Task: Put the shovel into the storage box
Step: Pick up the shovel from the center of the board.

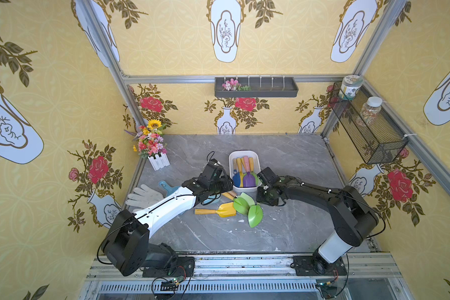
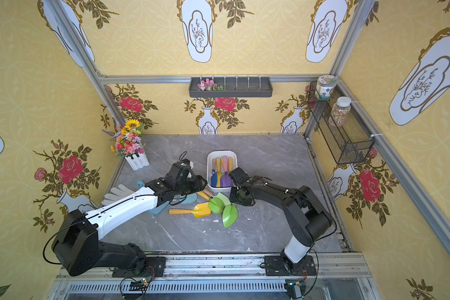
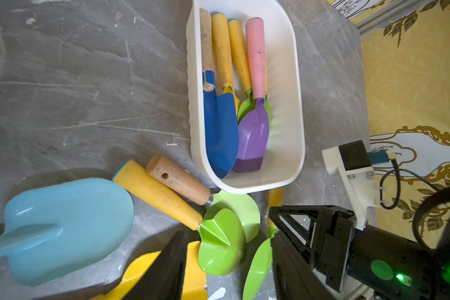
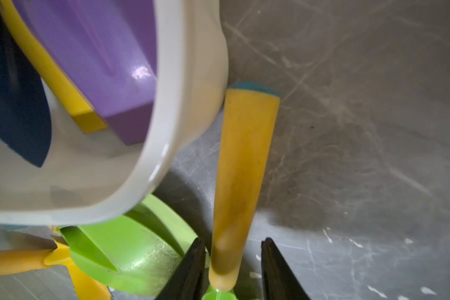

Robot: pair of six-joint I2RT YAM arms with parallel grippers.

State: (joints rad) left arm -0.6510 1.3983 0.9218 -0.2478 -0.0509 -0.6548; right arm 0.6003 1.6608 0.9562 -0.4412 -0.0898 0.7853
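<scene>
With five shovels lying in the box and more waiting on the table, I am bracketing a green shovel's handle, just beside the box, with my right gripper not yet clamped.

Mid-table: storage box, long axis front to back. 5 shovels in it, handles to rear, blades to front. 4 loose shovels heaped just before the box's front wall. Glove and scoop left of heap. Flower pot in rear-left corner. 2 jars in basket on right wall.
</scene>
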